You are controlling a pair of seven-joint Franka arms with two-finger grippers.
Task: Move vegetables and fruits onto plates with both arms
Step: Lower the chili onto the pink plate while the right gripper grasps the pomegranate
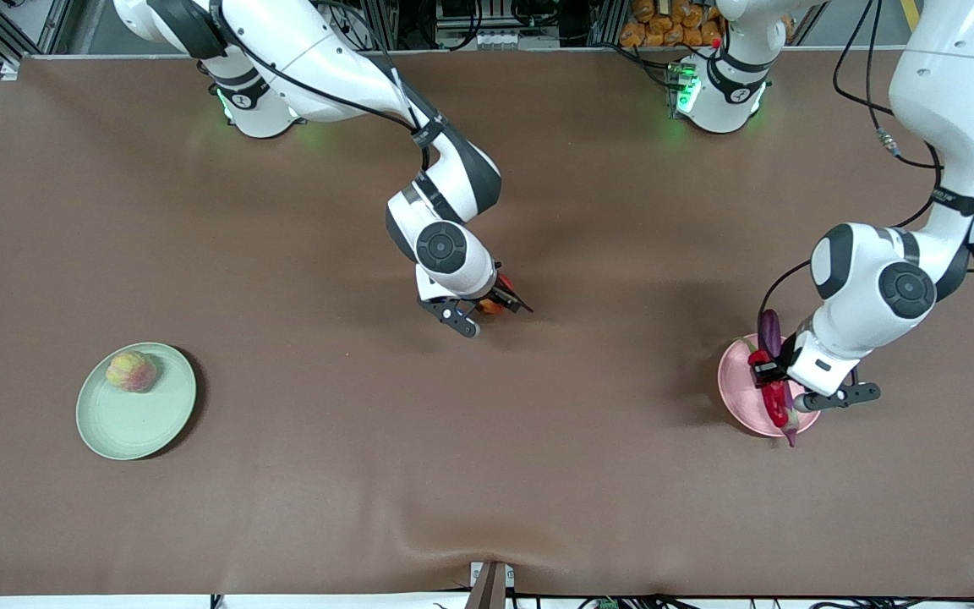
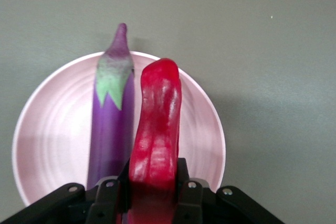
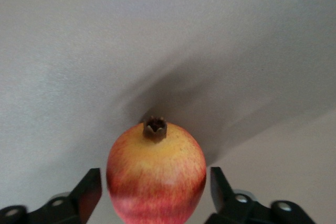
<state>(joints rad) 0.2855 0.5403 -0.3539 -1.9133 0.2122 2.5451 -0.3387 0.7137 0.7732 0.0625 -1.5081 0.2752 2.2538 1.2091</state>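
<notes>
Bright overhead light, soft shadows (wrist views blurry)

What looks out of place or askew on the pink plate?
Only the eggplant stands out: it overhangs the pink plate at its stem end. The left gripper holds the chili pepper over this plate.

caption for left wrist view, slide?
Left hand holds red chili pepper over pink plate, beside purple eggplant lying on it.

White arms (image 1: 918, 93) (black joint bands)
</notes>
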